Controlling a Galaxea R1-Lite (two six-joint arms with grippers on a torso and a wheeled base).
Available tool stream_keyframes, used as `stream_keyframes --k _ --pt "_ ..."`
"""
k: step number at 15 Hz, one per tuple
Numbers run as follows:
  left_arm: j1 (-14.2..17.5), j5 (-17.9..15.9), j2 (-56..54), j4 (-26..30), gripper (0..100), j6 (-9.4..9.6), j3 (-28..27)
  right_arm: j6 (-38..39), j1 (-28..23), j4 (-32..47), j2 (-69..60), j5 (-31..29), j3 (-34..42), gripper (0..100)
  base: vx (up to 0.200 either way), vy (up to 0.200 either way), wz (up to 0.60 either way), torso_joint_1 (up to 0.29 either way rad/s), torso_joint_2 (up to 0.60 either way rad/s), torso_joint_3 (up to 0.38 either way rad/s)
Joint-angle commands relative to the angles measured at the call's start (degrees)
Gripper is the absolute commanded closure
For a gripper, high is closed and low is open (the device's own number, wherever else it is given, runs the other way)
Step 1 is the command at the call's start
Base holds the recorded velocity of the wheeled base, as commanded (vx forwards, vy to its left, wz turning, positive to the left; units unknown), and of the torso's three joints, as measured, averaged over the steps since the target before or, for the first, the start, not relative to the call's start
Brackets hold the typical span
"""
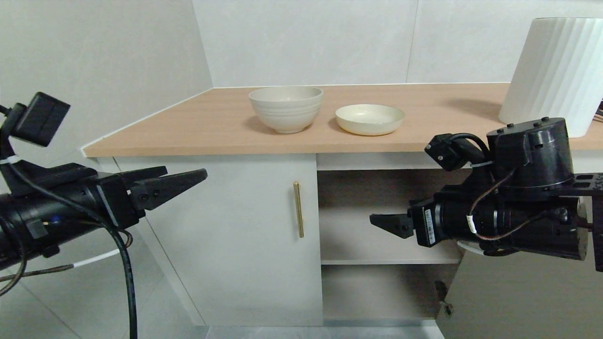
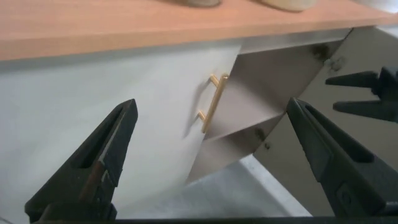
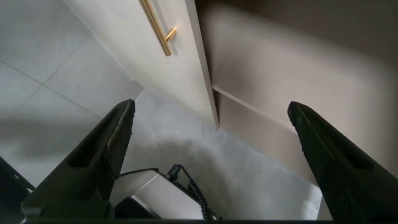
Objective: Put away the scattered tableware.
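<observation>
A deep beige bowl (image 1: 286, 108) and a shallow cream dish (image 1: 370, 119) stand side by side on the wooden countertop (image 1: 198, 127). My left gripper (image 1: 185, 175) hangs open and empty below the counter's left end, in front of the closed cabinet door (image 1: 235, 235). In the left wrist view the left gripper (image 2: 211, 103) has its fingers spread wide toward the brass handle (image 2: 213, 102). My right gripper (image 1: 375, 220) is open and empty at the mouth of the open cabinet compartment (image 1: 386, 197), above its shelf (image 1: 391, 260). The right gripper (image 3: 210, 106) shows wide apart in its wrist view.
A tall white ribbed vessel (image 1: 556, 70) stands at the counter's right end. The brass handle (image 1: 298, 209) runs along the closed door's right edge. The right cabinet door (image 1: 518, 301) is swung open at the lower right. Grey tiled floor (image 3: 56, 81) lies below.
</observation>
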Motion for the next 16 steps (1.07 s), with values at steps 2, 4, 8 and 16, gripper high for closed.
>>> stream_keyframes --k 2,4,8,16 --pt "-0.1 0.0 -0.9 0.0 0 -0.01 -0.1 -0.6 0.1 -0.1 -0.4 0.1 0.4 0 0.000 0.000 0.00 0.000 0.00 0.000" --pt "-0.1 0.0 -0.2 -0.1 0 -0.01 -0.1 -0.7 0.1 -0.1 -0.4 0.1 0.4 0 0.000 0.000 0.00 0.000 0.00 0.000" --pt "-0.1 -0.2 1.1 -0.3 0 -0.01 -0.1 -0.7 0.1 -0.3 -0.3 0.1 0.3 0 0.000 0.000 0.00 0.000 0.00 0.000" --pt "-0.1 -0.1 4.5 -2.1 0 0.16 -0.1 -0.7 0.1 -0.3 0.2 0.1 0.0 0 0.000 0.000 0.00 0.111 -0.35 -0.251"
